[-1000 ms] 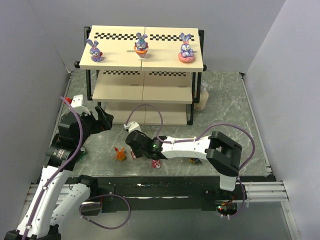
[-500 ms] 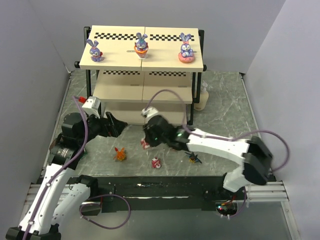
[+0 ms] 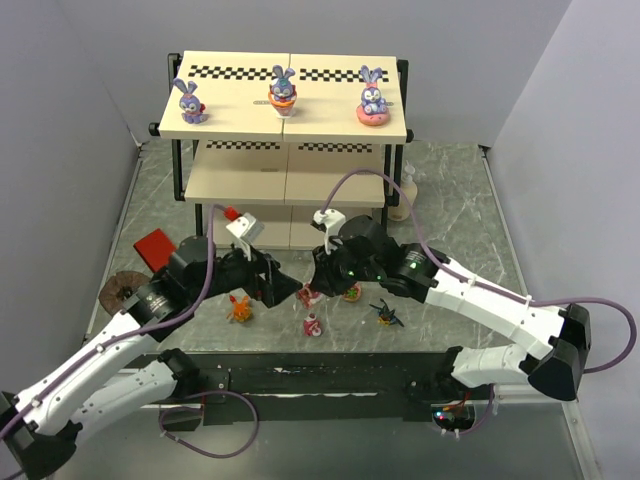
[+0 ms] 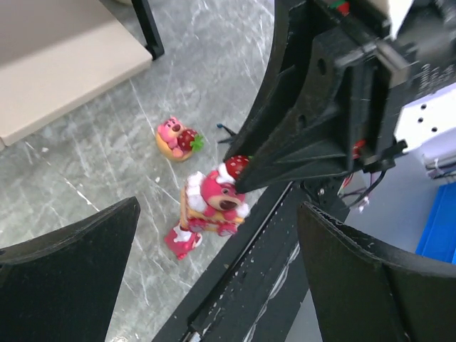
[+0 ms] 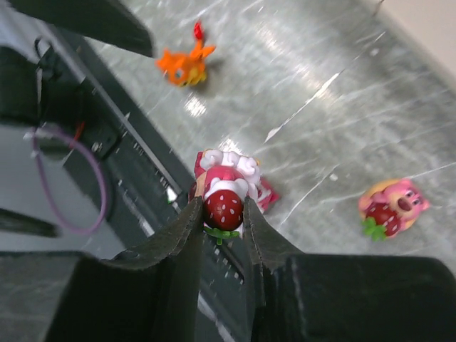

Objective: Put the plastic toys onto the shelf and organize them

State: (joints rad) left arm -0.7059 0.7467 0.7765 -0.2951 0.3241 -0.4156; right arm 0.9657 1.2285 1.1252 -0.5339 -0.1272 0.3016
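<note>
Left gripper [image 3: 282,284] newly alongside right gripper [image 5: 222,208], jaws wide apart; red-pink figure [image 5: 226,178] pinched between the right jaws.

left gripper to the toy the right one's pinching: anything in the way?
Nothing visible. In the left wrist view the red-pink figure sits straight ahead of the wide-open left gripper, pinched by its strawberry top in the right gripper.
</note>
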